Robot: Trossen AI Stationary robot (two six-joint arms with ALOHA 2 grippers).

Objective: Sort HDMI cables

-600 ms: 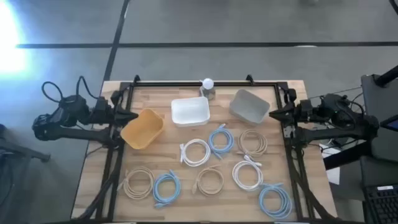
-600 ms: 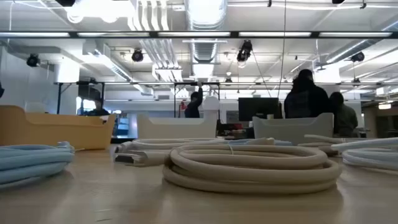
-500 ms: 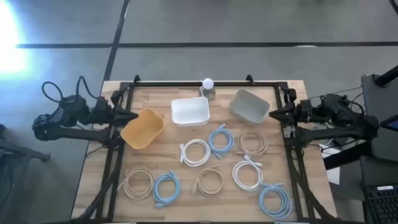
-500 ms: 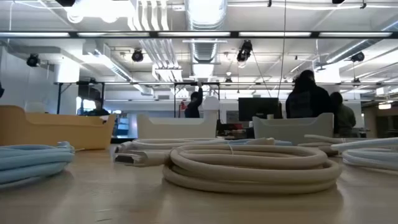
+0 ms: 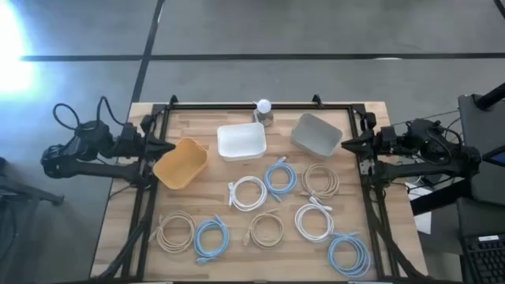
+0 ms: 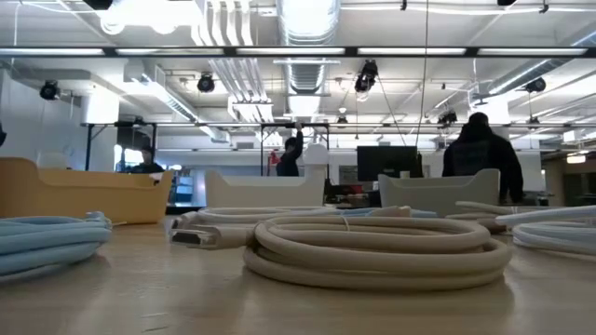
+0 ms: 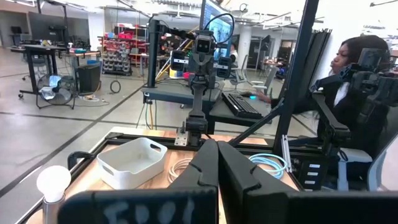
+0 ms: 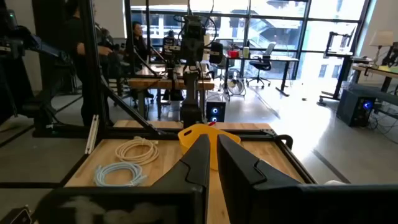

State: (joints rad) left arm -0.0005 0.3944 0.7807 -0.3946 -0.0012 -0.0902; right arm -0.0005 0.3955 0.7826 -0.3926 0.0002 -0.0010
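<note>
Your left gripper (image 5: 169, 147) had its jaws pressed shut on nothing, parked over the worktop's left edge beside the yellow bin (image 5: 181, 163). Your right gripper (image 5: 346, 143) likewise had its jaws closed and empty, over the right edge next to the grey bin (image 5: 316, 134). Both arms lay level, pointing inward at each other.

The wooden worktop (image 5: 208, 192) carried three bins in a row along its far half: yellow, then the white bin (image 5: 241, 141) in the middle, then grey. A white bulb (image 5: 263, 106) stood just behind the white bin.

You had eight coiled HDMI cables (image 5: 281, 211) lying loose on the near half, none in any bin. A white coil (image 5: 248, 192), a light blue coil (image 5: 279, 177) and a beige coil (image 5: 320, 180) sat nearest the bins, the white and blue touching. Nearer the front edge lay a beige coil (image 5: 174, 232), a blue one (image 5: 211, 238) touching it, another beige (image 5: 266, 229), a white one (image 5: 313, 221), and a blue one (image 5: 349, 254) at the right corner.

In the low view, the beige coil (image 6: 376, 247) filled the foreground, and a person (image 6: 481, 161) stood in the room beyond.
</note>
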